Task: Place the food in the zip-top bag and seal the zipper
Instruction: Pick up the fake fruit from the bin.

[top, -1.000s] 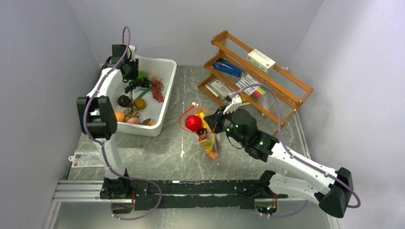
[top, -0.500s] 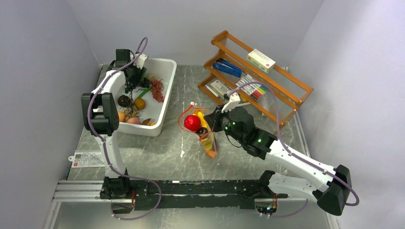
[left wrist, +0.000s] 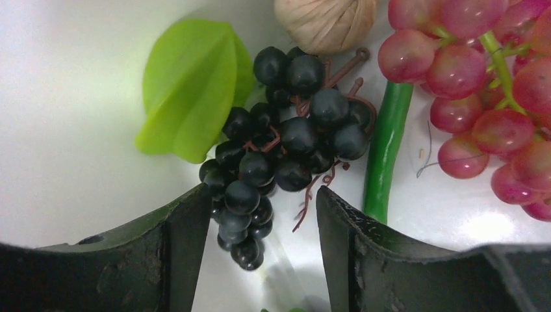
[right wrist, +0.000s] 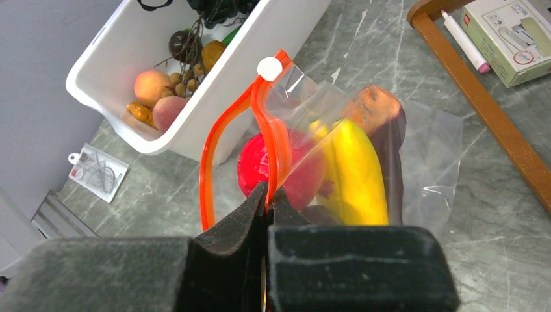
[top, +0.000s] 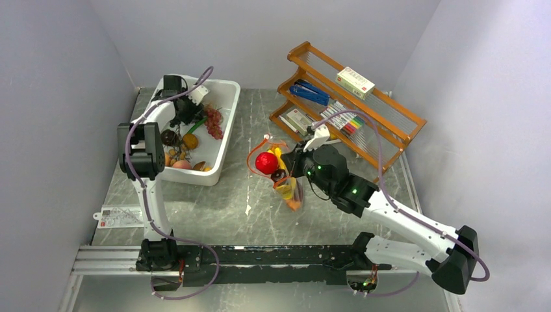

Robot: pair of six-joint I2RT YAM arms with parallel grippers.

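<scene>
The clear zip-top bag (top: 284,184) hangs above the table's middle with its mouth open. Inside it are a red round fruit (right wrist: 252,164), a yellow banana (right wrist: 354,170) and a dark orange-rimmed slab (right wrist: 391,140). My right gripper (right wrist: 268,192) is shut on one lip of the orange zipper (right wrist: 206,151); the white slider (right wrist: 268,67) sits at the far end. My left gripper (left wrist: 260,218) is down in the white bin (top: 229,117), open. The lower end of a dark grape bunch (left wrist: 286,133) lies between its fingers (left wrist: 185,244), against the left one.
The bin also holds red grapes (left wrist: 494,97), a green starfruit (left wrist: 195,84), a beige ball (left wrist: 325,19) and several other fruits (top: 182,162). A wooden rack (top: 383,123) with boxes and pens stands at the back right. A small packet (top: 120,216) lies at the near left.
My left gripper has dropped lower into the bin and turned and its jaws have spread wider around the dark grapes. The right gripper and bag stayed nearly in place.
</scene>
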